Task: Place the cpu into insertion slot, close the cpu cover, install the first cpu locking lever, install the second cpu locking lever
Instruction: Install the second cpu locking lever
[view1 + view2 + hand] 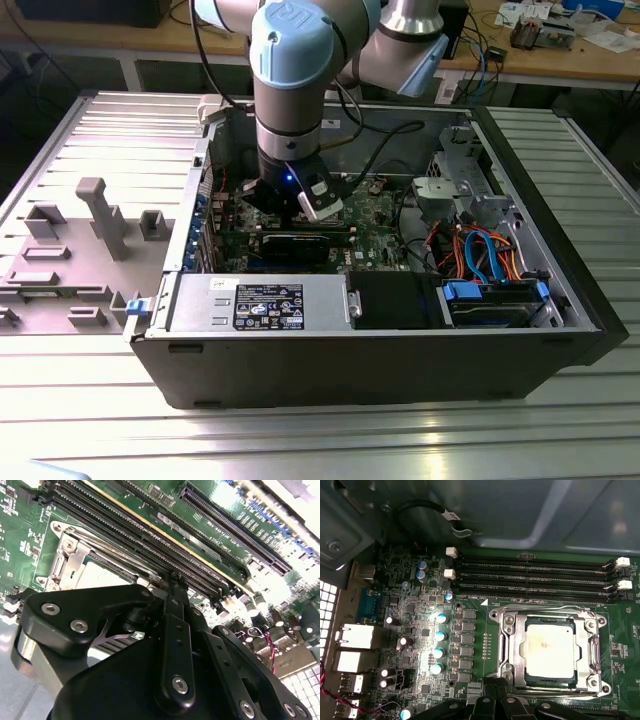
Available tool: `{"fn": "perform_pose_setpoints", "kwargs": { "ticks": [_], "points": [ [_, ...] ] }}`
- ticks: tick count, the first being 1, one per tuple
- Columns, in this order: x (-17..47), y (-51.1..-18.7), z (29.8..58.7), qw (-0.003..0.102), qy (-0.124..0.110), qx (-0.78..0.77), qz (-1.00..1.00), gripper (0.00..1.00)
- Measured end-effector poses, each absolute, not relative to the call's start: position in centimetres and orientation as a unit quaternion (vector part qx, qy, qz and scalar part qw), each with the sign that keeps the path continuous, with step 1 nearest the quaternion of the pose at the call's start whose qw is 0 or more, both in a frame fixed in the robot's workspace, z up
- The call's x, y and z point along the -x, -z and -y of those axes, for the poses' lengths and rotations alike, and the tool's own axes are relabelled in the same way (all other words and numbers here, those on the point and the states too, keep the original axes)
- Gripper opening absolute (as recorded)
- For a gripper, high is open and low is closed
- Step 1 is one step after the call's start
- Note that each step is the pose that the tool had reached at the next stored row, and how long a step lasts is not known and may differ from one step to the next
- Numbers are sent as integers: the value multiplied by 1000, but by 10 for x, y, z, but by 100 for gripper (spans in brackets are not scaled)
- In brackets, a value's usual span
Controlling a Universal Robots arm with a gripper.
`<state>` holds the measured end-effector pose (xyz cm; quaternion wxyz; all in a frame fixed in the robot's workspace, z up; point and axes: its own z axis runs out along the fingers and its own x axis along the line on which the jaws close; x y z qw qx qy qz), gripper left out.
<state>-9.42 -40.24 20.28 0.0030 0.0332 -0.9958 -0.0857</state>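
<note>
The chip (550,650) sits in its socket under the cover (547,622) — thin, springy metal; the pincer's (172,580) grip — can't tell.

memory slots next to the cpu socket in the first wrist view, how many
4 long black memory slots, stacked in parallel rows beside the cpu cover and the cpu. White latches show at both ends of some; the gripper's body may hide other parts of the board.

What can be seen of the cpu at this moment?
In the first wrist view, the cpu is a flat square chip with a dull, pale metal top that catches glare. It lies level in the insertion slot on the green board, framed by the silvery cpu cover, which lies down around its edges. The gripper's black body is beside the socket, not touching the chip.
</note>
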Motion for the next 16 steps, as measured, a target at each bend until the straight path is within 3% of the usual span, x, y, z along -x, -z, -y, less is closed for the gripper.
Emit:
{"fn": "perform_pose_setpoints", "kwargs": {
  "ticks": [16],
  "points": [
    [94,-218,402,5,86,-33,996,11]
  ]
}}
